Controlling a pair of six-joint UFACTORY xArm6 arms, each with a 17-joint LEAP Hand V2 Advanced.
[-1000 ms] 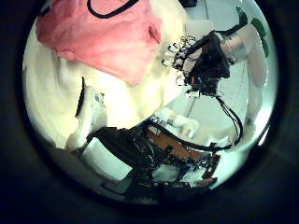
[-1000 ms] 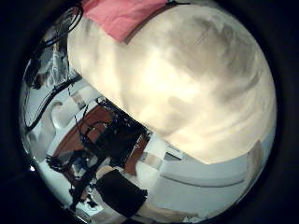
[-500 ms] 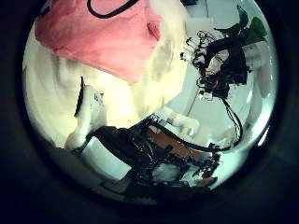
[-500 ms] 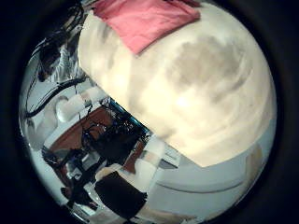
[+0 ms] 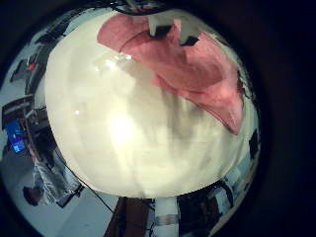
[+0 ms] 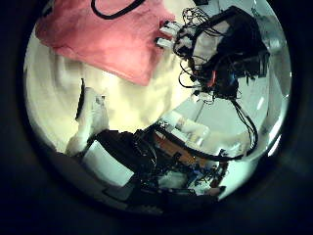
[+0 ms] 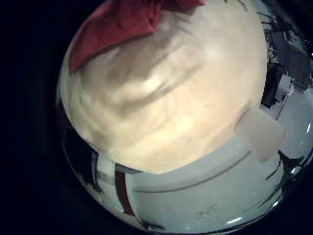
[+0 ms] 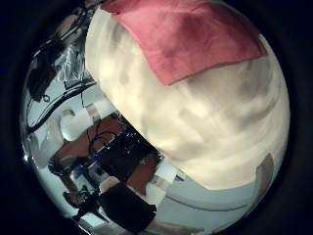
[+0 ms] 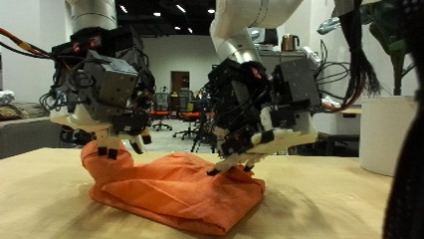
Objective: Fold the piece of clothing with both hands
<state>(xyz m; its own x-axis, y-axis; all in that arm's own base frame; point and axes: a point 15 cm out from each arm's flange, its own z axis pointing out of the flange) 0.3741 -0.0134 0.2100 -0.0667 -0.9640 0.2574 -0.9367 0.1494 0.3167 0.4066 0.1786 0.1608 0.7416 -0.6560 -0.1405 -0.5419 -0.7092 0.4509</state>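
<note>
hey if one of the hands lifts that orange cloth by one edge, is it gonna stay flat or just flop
Likely flop. The orange cloth already lies in soft folds and bunches on the table, so it looks limp, not stiff. It seems thin and probably light, so a lifted edge would drape and drag the rest along. Pushed, it would likely wrinkle rather than slide whole.

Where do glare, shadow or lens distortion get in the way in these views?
Outside view: backlit by the bright room, both hands dark, the left hand and right hand over the orange garment. Left little finger side palm view: a glare spot on the table. All palm views: strong fisheye curvature with black borders.
</note>
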